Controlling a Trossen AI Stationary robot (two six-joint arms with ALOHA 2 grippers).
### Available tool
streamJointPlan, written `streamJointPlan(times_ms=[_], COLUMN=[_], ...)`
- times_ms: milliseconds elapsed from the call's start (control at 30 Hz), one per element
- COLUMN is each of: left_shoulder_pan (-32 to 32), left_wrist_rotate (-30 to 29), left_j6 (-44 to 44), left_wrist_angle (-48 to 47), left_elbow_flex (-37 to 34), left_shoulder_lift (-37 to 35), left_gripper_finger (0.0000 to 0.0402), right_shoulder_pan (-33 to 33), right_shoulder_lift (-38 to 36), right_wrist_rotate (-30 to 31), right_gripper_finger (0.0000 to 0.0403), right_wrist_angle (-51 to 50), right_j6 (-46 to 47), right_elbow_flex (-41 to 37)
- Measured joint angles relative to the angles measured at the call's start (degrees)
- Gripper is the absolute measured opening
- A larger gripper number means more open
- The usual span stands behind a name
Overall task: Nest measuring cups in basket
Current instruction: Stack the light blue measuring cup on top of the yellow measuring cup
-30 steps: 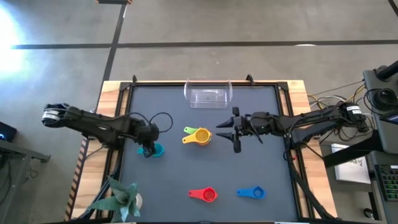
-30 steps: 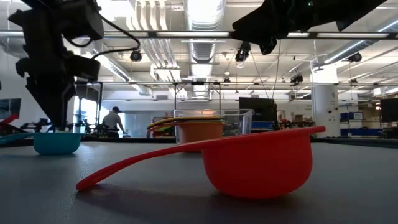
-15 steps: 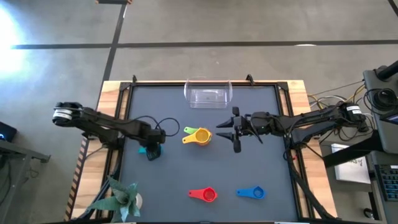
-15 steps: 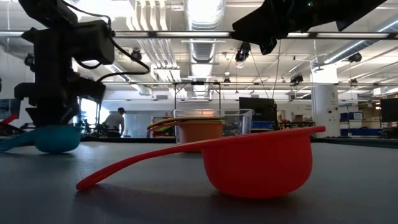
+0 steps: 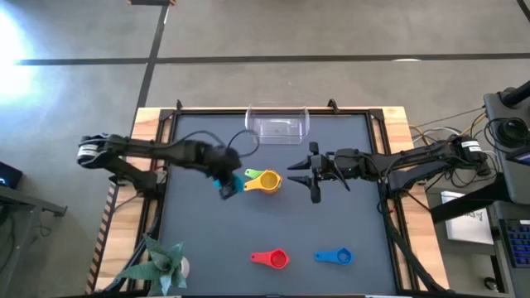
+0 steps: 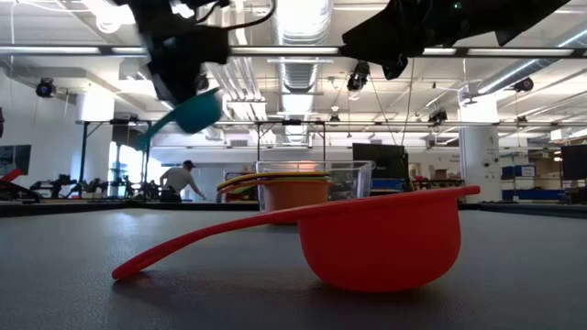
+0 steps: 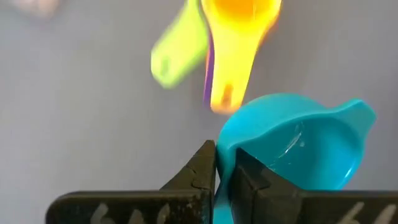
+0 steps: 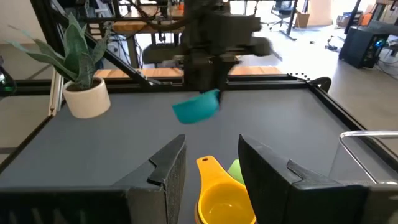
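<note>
Your left end effector (image 5: pixel 225 184) is pinching the teal measuring cup (image 5: pixel 229 183) by its handle and holding it in the air above the counter (image 5: pixel 207 248); in the low view the cup (image 6: pixel 188 115) hangs clear of the surface with its bowl tilted. From above, the teal cup sits just at 9 o'clock of the nested stack of cups (image 5: pixel 265 180), whose yellow cup (image 5: pixel 267 181) lies on top with a green handle (image 5: pixel 251 173) poking out toward 10 o'clock. Your left wrist camera shows the two fingers (image 7: pixel 200 174) closed tight on the teal handle, the yellow handle (image 7: pixel 231 74) and green handle beyond, and a thin purple edge between them.

Your right end effector (image 5: pixel 313 172) waits at 3 o'clock of the stack, near it but not touching, fingers (image 8: pixel 168 165) spread apart with the yellow cup (image 8: pixel 225 202) between them in its wrist view.

The clear basket (image 5: pixel 277 122) stands at 12 o'clock of the counter, well apart from the stack. The red cup (image 5: pixel 272 258) and blue cup (image 5: pixel 334 257) lie toward 6 o'clock, beside each other but apart. A potted plant (image 5: pixel 161 263) stands at the 7 o'clock corner
</note>
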Motion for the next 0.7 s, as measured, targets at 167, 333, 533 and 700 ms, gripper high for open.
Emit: streamJointPlan(times_ms=[167, 333, 533, 700], left_shoulder_pan=[3.1, 4.4, 5.1, 5.7], left_wrist_rotate=[0.0, 2.9, 5.1, 6.3], left_j6=[4.0, 9.5, 11.5, 11.2], left_wrist_angle=[-1.8, -6.0, -12.9, -12.9], left_elbow_flex=[13.8, 28.8, 39.5, 42.0], left_shoulder_lift=[10.4, 23.2, 33.8, 37.8], left_gripper_finger=[0.0002, 0.0002, 0.0001, 0.0001], right_shoulder_pan=[0.0, 0.0, 0.0, 0.0], right_shoulder_lift=[-0.2, -1.4, -5.1, -7.7], right_wrist_rotate=[0.0, -0.1, -0.1, -0.1], right_gripper_finger=[0.0135, 0.0134, 0.0134, 0.0134], right_wrist_angle=[0.3, -1.6, -7.3, -9.4], right_j6=[0.8, 2.2, 2.6, 2.1], right_elbow_flex=[0.1, 0.1, 0.1, 0.1])
